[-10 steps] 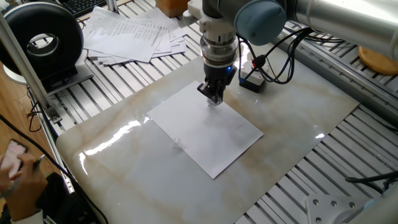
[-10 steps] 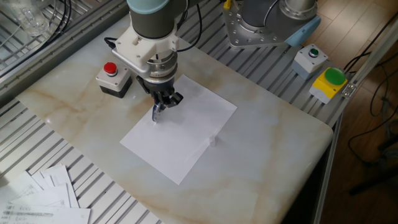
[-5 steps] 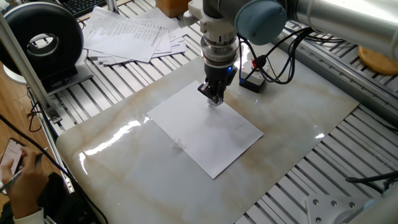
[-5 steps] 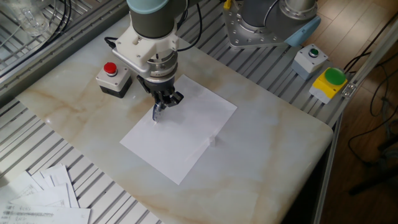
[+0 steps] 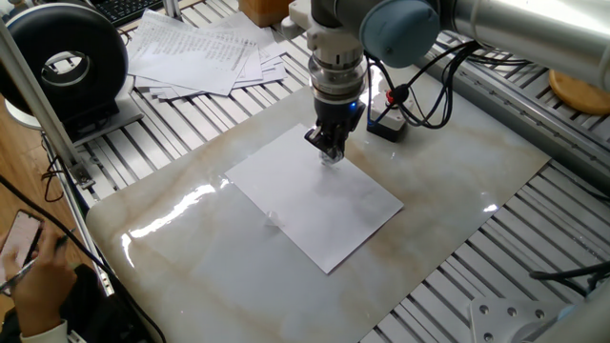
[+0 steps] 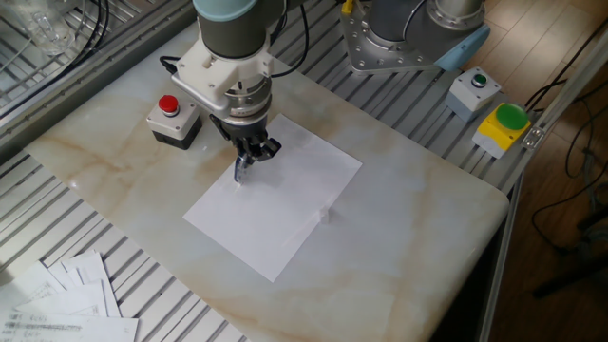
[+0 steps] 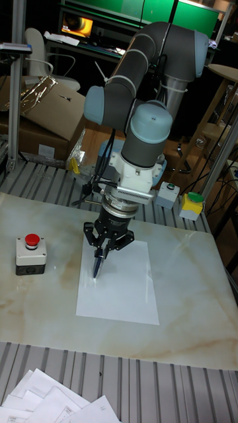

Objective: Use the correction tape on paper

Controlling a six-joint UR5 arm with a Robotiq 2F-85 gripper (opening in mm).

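— What do your jaws hold?

— My gripper (image 6: 249, 155) is clamped narrow on the correction tape (image 6: 241, 170), a thin dark dispenser hanging tip-down, its tip touching the paper (image 6: 275, 204) near the sheet's 11 o'clock corner.

— Surfaces?

— A flat, matte white rectangle on a glossy marble-patterned table (image 6: 418, 199); a red-buttoned box (image 6: 173, 118) sits at 9 o'clock.

— Changed since a second ago?

— Barely; I've edged slightly along the sheet.
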